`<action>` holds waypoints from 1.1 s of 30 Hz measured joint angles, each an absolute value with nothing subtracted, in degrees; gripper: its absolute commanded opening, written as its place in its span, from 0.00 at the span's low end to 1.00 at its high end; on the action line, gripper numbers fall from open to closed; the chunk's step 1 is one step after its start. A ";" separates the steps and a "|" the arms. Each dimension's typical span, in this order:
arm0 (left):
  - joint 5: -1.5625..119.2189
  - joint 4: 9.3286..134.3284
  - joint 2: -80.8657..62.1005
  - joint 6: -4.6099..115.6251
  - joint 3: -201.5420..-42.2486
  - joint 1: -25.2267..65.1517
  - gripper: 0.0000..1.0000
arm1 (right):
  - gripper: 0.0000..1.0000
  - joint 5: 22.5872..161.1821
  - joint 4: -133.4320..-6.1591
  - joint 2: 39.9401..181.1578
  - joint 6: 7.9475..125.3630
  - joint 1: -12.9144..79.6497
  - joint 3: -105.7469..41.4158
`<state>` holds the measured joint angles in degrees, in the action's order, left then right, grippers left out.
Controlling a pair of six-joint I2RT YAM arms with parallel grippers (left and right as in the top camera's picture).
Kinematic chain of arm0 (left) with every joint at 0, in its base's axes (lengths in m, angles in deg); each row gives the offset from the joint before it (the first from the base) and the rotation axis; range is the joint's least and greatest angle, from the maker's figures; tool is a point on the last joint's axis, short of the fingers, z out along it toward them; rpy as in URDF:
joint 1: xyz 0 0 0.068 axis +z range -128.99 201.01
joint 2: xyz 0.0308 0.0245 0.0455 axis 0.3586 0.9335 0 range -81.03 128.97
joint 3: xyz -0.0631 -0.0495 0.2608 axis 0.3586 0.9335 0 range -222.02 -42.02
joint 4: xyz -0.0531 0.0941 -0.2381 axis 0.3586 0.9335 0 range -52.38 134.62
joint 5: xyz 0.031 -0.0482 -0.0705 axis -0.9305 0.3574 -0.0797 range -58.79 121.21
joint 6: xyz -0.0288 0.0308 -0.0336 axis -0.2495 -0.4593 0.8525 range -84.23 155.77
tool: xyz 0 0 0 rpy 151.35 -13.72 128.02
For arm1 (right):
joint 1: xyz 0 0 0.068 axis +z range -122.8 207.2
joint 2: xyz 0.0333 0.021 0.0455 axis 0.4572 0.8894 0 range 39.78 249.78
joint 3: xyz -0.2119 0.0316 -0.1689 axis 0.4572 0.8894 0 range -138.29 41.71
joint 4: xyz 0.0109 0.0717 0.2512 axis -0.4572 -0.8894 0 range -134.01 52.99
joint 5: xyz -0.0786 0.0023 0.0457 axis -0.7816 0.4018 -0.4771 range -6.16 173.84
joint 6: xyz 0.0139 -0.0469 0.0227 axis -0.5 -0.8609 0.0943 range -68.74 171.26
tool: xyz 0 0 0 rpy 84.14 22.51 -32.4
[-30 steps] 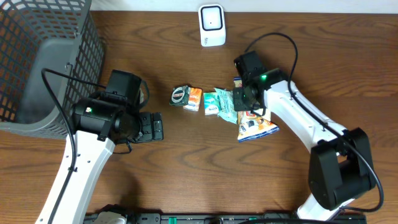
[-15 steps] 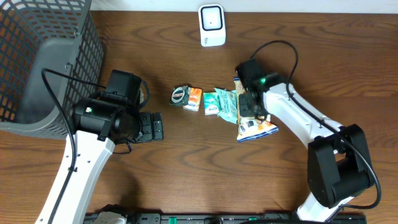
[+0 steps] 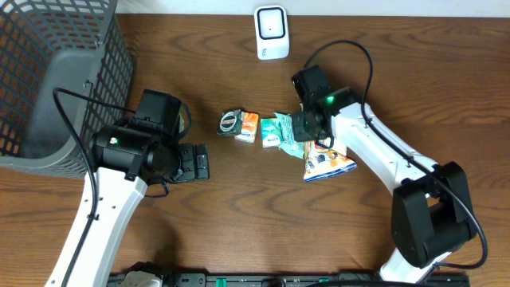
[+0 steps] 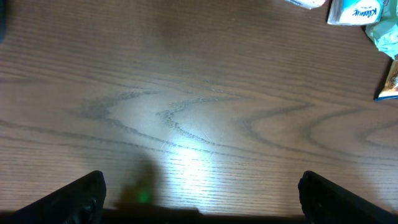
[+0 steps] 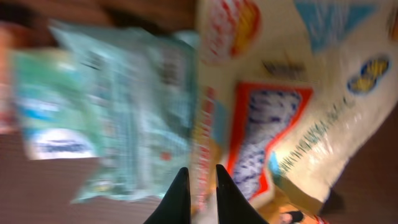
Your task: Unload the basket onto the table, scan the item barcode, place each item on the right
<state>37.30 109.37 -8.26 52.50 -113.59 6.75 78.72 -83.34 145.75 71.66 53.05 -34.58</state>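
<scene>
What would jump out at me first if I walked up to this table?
A little heap of small packets mid-table grabs the eye, with the right end effector poised over a colourful snack bag at its edge. Next comes the big grey mesh basket in the far left corner.

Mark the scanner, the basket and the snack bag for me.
scanner (image 3: 271, 32), overhead view, middle of its white front.
basket (image 3: 24, 64), overhead view, on its mesh wall.
snack bag (image 3: 331, 165), overhead view, middle of the printed face.

White-and-orange snack bag (image 3: 331, 165) (blurred up close) lies flat, apparently overlapping the green packet (image 3: 284, 134).
</scene>
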 measured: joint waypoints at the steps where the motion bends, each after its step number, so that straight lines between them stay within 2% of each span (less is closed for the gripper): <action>1: 37.30 109.37 -8.26 52.52 -113.59 6.75 0.98 | 0.10 77.91 -83.27 145.97 71.81 53.05 -33.95; 3: 37.30 109.37 -8.26 52.50 -113.59 6.75 0.98 | 0.13 75.48 -82.53 146.80 72.38 52.98 -32.29; 12: 37.30 109.37 -8.26 52.52 -113.59 6.75 0.98 | 0.13 71.22 -80.54 147.89 72.93 51.89 -30.23; 21: 37.30 109.37 -8.26 52.52 -113.59 6.75 0.98 | 0.08 67.70 -92.08 149.03 71.18 50.41 -39.28; 30: 37.30 109.37 -8.26 52.50 -113.59 6.77 0.98 | 0.08 68.49 -90.88 149.05 69.61 49.57 -40.74; 33: 37.30 109.37 -8.26 52.50 -113.59 6.75 0.98 | 0.09 68.62 -87.03 149.05 69.45 49.05 -37.99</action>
<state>37.30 109.37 -8.26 52.50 -113.59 6.75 68.62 -87.03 149.05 69.45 49.05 -37.99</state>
